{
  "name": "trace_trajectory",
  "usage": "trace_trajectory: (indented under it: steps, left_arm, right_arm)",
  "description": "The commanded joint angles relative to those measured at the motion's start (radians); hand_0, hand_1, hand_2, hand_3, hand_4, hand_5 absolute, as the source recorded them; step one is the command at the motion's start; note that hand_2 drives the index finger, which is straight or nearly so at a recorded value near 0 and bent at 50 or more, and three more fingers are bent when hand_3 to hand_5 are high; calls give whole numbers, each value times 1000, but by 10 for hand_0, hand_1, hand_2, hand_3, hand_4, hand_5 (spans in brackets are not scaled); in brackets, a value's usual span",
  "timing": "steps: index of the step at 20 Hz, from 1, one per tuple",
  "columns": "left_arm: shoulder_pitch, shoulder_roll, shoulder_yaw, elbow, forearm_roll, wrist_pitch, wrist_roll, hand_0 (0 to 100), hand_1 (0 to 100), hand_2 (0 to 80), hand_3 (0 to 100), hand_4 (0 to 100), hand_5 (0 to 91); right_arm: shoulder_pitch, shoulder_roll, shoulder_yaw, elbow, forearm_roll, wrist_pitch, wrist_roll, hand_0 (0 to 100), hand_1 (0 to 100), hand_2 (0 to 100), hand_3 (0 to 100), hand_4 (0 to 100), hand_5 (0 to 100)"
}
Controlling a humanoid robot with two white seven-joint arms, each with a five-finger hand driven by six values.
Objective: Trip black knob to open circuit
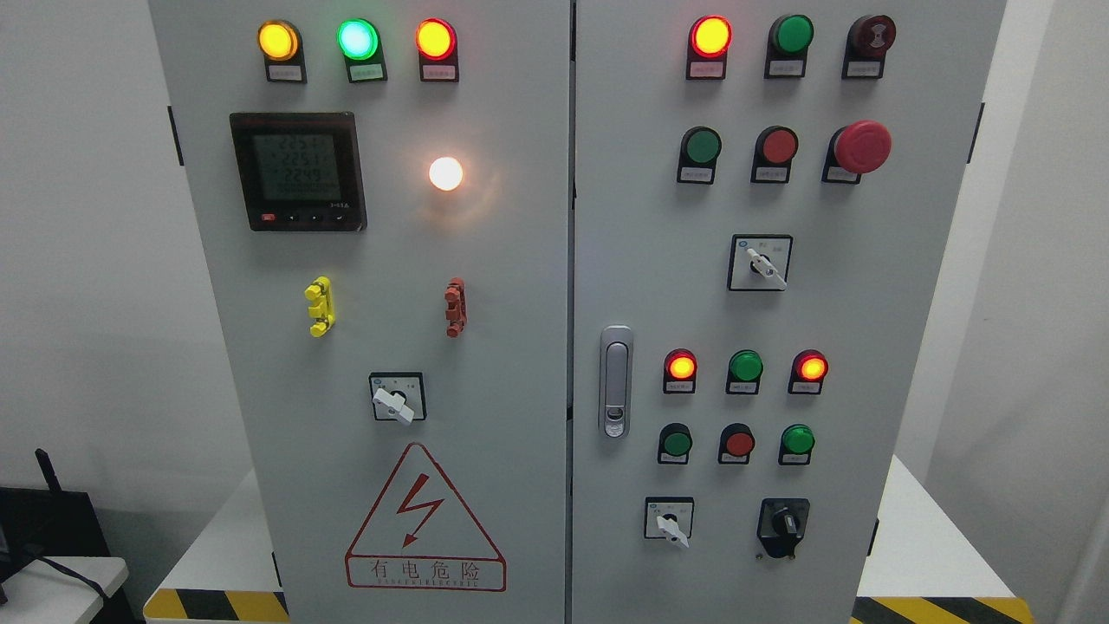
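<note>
Grey control cabinet [485, 260], black knob [784, 523] lower right, lit indicator lamps [357, 39]

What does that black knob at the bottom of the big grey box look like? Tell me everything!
The black knob sits low on the right door of the grey cabinet, the bottom row's rightmost control, right of a white-handled switch. It looks like glossy plastic: a ridged grip standing upright on a black, roughly square base that narrows towards the bottom. Nothing touches it; no robot hand is in view.

Robot's body — arms, hands — wholly out of view
</note>
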Motion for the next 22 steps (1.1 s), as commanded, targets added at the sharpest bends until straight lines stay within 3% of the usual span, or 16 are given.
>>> trace_trajectory:
  steps: [1,9,17,19,22]
  left_arm:
    - [-8,0,0,0,-32,0,0,120,389,0,0,0,0]
    - [-8,0,0,0,-32,0,0,120,389,0,0,0,0]
    - [-8,0,0,0,-32,0,0,120,389,0,0,0,0]
    - [-8,0,0,0,-32,0,0,120,389,0,0,0,0]
    - [-8,-1,0,0,-32,0,0,120,389,0,0,0,0]
  right_arm:
    - [3,-2,11,-2,0,0,2,247,305,0,51,169,194]
    - [15,-6,12,-36,0,0,2,247,305,0,52,169,195]
    - [136,-13,12,-235,0,-22,3,246,317,0,59,171,191]
    - [182,-13,12,-295,2,-60,3,246,328,0,71,176,192]
    - [234,-13,12,-324,3,-169,3,248,351,0,99,187,196]
